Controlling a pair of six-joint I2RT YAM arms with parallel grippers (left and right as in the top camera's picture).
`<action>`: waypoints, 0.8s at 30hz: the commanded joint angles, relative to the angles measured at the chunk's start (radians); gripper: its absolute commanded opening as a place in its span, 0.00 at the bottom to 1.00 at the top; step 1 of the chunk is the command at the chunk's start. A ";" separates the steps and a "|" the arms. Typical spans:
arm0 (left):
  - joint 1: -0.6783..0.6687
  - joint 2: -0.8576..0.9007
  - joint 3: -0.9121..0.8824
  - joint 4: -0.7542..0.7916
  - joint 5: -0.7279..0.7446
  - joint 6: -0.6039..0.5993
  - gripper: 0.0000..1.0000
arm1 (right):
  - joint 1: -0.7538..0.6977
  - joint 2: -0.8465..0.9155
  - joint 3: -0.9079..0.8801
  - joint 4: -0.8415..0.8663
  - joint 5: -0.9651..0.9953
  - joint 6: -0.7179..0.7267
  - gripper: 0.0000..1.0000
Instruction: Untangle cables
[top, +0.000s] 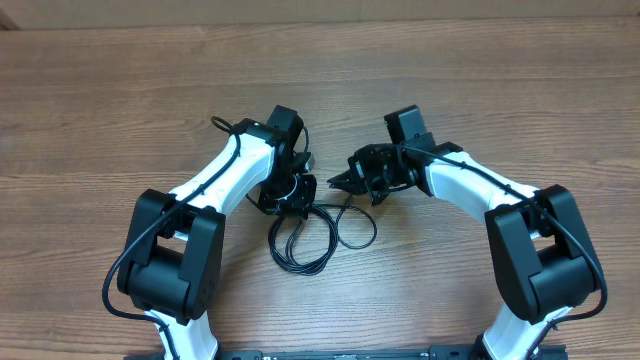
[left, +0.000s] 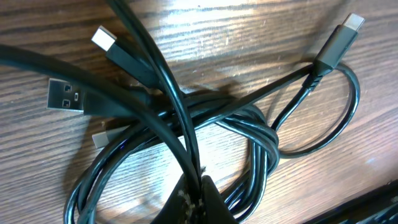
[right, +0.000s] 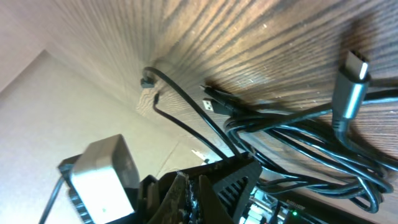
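Observation:
The cables (top: 300, 238) are thin black cords, tangled in loops on the wooden table between my two arms. In the left wrist view the cables (left: 249, 127) cross in a knot. A USB-A plug (left: 65, 96) and small plugs (left: 102, 40) (left: 347, 28) stick out of it. My left gripper (top: 292, 192) sits on the tangle's top edge, and its jaws (left: 200, 190) are shut on two cable strands. My right gripper (top: 335, 181) is just right of it, pointing left. Its fingers (right: 202, 190) are pressed together with nothing between them. A grey-tipped plug (right: 351, 78) lies close under it.
The left arm's own thicker black cable (top: 222, 126) loops out over the table behind that arm. Both white arms reach in from the front edge. The bare wood table (top: 100, 100) extends left, right and behind.

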 joint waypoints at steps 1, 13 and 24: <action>0.004 -0.019 0.009 -0.005 -0.003 0.050 0.06 | -0.012 0.002 0.005 -0.004 -0.021 -0.063 0.04; 0.035 -0.019 0.162 -0.232 -0.251 -0.103 0.47 | -0.012 0.002 0.005 -0.198 0.014 -0.637 0.04; 0.047 -0.019 0.045 -0.266 -0.308 -0.211 0.43 | -0.011 -0.042 0.029 -0.315 0.082 -0.814 0.04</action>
